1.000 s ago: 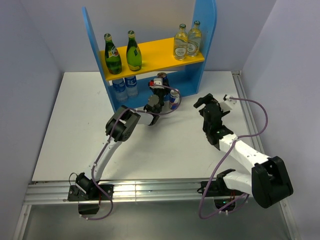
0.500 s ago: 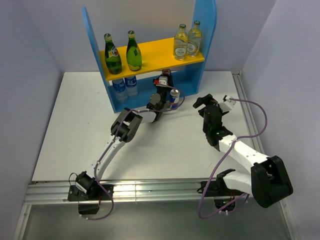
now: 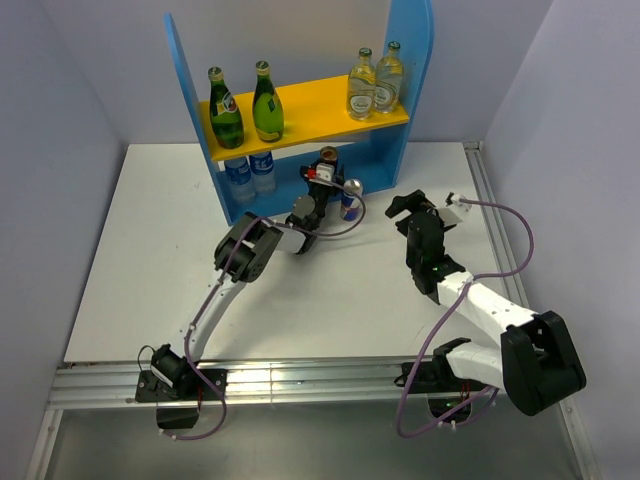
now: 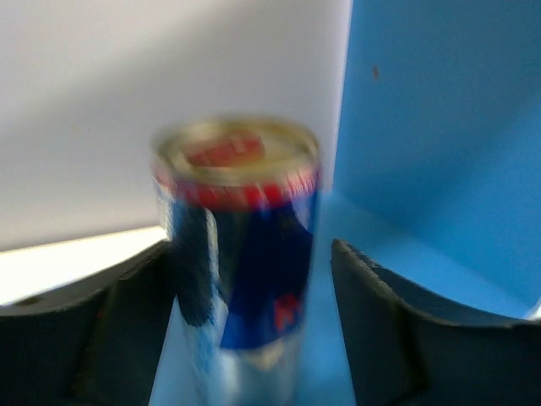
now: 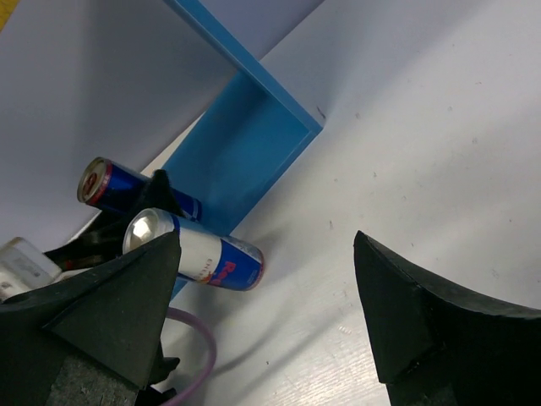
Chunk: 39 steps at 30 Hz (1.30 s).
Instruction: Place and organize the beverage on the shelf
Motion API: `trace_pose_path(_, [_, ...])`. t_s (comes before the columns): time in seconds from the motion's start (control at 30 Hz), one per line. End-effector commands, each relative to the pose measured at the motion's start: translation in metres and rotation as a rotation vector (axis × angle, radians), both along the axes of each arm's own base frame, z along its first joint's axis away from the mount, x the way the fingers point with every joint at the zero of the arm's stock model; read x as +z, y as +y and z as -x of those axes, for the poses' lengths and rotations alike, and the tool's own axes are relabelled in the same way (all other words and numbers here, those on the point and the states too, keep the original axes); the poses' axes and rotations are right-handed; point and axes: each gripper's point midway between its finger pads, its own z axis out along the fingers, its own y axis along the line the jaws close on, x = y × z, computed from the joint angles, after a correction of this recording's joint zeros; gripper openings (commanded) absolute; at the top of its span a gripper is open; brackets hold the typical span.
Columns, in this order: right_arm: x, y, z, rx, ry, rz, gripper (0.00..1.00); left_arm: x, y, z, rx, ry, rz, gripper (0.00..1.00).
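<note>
Since the slim blue-and-silver can [image 4: 241,288] between the fingers of your left tool [image 4: 252,254] is thin-walled metal, reckon it light, smooth and easy to dent or tip. Take it at mid-body, square on, with a modest squeeze. It stands upright on the blue base [image 4: 397,241] of the two-level blue shelf [image 3: 412,60], close to a side panel. The left tool's jaws are parted either side of the can with a clear gap on one side, so it is not clamped; blur hides the other side. A second slim silver-topped can [image 3: 350,196] stands at the shelf front near the right panel, on the white worktop [image 3: 150,260]. Your right tool [image 5: 266,245] is wide and empty, facing that can. The yellow upper board [image 3: 310,105] carries the left dark green glass bottle [image 3: 226,115] and the right dark green glass bottle [image 3: 267,108] at one end. The near clear yellowish glass bottle [image 3: 362,90] and the far clear yellowish glass bottle [image 3: 389,78] stand at the other end, all upright. Glass is likely heavier, rigid and breakable. On the lower level sits a pale blue-banded item [image 3: 239,178] with another beside it, both plastic bottles.
</note>
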Motion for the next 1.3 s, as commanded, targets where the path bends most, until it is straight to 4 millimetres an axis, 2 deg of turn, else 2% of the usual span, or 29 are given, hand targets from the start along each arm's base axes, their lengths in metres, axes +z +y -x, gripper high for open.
trace_pose_path(0.0, [0.01, -0.003, -0.002, -0.019, -0.052, -0.033, 0.9, 0.105, 0.017, 0.058, -0.017, -0.408, 0.232, 0.78])
trace_pose_path(0.1, [0.009, -0.003, -0.002, -0.023, -0.048, -0.029, 0.9, 0.106, 0.015, 0.06, 0.012, -0.407, 0.228, 0.99])
trace_pose_path(0.3, [0.007, 0.001, -0.005, 0.001, -0.043, -0.018, 0.94, 0.115, 0.024, 0.063, 0.052, -0.399, 0.201, 0.99])
trace_pose_path(0.43, [0.012, 0.019, -0.009, 0.102, -0.056, -0.015, 1.0, 0.119, 0.031, 0.071, 0.046, -0.368, 0.197, 0.99])
trace_pose_path(0.63, [0.008, 0.032, -0.006, 0.159, -0.042, -0.022, 1.0, 0.114, 0.041, 0.084, 0.044, -0.308, 0.169, 0.99])
trace_pose_path(0.73, [0.004, 0.042, -0.006, 0.201, 0.003, 0.043, 1.0, 0.113, 0.047, 0.095, 0.038, -0.273, 0.167, 0.99])
trace_pose_path(0.87, [-0.001, 0.06, -0.001, 0.235, 0.069, 0.13, 1.0, 0.113, 0.054, 0.118, 0.043, -0.218, 0.154, 0.99])
trace_pose_path(0.9, [-0.003, 0.065, 0.0, 0.255, 0.082, 0.142, 1.0, 0.113, 0.05, 0.126, 0.037, -0.209, 0.148, 0.99])
trace_pose_path(0.93, [-0.011, 0.074, 0.0, 0.281, 0.123, 0.161, 1.0, 0.11, 0.055, 0.13, 0.064, -0.186, 0.155, 0.99])
trace_pose_path(1.0, [-0.011, 0.086, -0.002, 0.315, 0.147, 0.17, 1.0, 0.107, 0.057, 0.149, 0.063, -0.143, 0.162, 0.99])
trace_pose_path(1.03, [-0.028, 0.091, -0.001, 0.338, 0.207, 0.184, 1.0, 0.106, 0.058, 0.156, 0.06, -0.128, 0.165, 0.99])
trace_pose_path(1.07, [-0.033, 0.092, -0.002, 0.339, 0.226, 0.196, 1.0, 0.103, 0.064, 0.167, 0.056, -0.1, 0.165, 0.99])
trace_pose_path(1.13, [-0.044, 0.094, -0.005, 0.338, 0.263, 0.215, 1.0, 0.099, 0.063, 0.185, 0.036, -0.064, 0.172, 0.99])
trace_pose_path(1.17, [-0.047, 0.093, -0.007, 0.33, 0.272, 0.226, 1.0, 0.094, 0.071, 0.196, 0.036, -0.034, 0.173, 0.99])
trace_pose_path(1.2, [-0.045, 0.094, -0.012, 0.323, 0.271, 0.23, 1.0, 0.092, 0.069, 0.207, 0.027, -0.017, 0.179, 0.99])
trace_pose_path(1.27, [-0.058, 0.093, -0.016, 0.317, 0.309, 0.26, 1.0, 0.083, 0.08, 0.222, 0.029, 0.026, 0.18, 0.99])
